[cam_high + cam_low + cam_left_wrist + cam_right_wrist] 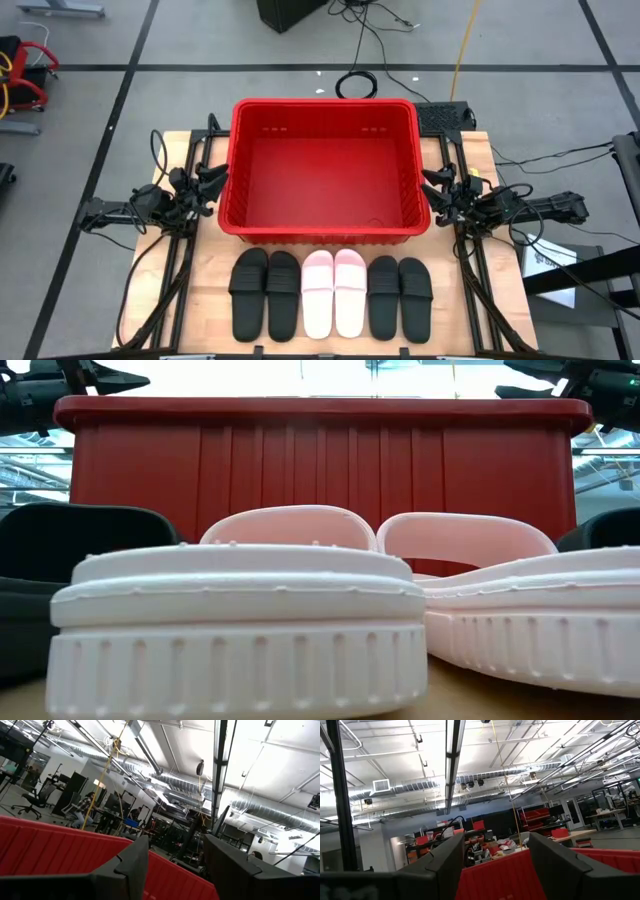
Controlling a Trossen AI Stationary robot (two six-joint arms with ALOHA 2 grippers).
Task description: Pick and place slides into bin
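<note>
The red bin [325, 170] stands at the middle of the table. In front of it, six slides lie soles down in a row near the front edge: two black ones [265, 292] at the left, two pale pink ones [334, 291] in the middle, two black ones [399, 294] at the right. The pink pair [300, 610] fills the low view. My left gripper [218, 185] hovers open beside the bin's left wall, tipped upward. My right gripper [432, 192] hovers open beside the bin's right wall, also tipped upward. In each wrist view the open fingers [175, 870] [492, 865] frame only the bin's rim and the room.
Black arm frames and cables [160, 260] run along both sides of the table. A white sheet [548, 262] lies at the table's right edge. A strip of bare wood [200, 270] lies between the bin and the slides.
</note>
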